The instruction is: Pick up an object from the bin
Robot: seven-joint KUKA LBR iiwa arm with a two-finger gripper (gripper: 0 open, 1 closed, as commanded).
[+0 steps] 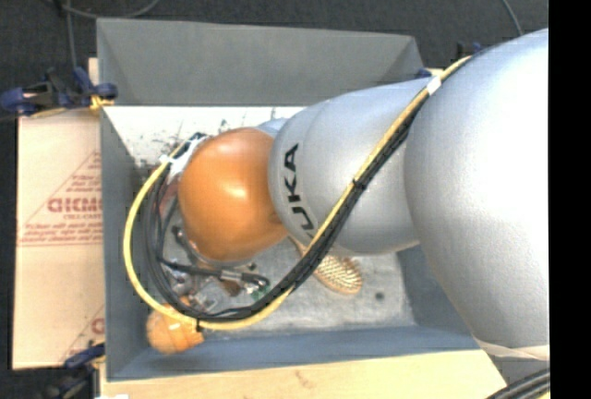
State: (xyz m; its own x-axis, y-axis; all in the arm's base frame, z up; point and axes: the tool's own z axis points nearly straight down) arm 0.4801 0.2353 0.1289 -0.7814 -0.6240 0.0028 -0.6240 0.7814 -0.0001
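Observation:
Dark parts of my gripper [205,279] show just below the arm's orange dome, low over the left half of the bin floor. A tan oval brush head with a bumpy face [338,275] lies on the floor to the gripper's right, partly under the arm. In the bin's near-left corner sits a small orange rounded thing [172,332], close beside the yellow cable. What lies directly beneath the gripper is hidden by the dome.
The arm comes in from the right and covers most of the bin's middle and right. Yellow and black cables loop from the wrist round the left side of the bin. A strip of speckled floor shows along the far-left wall.

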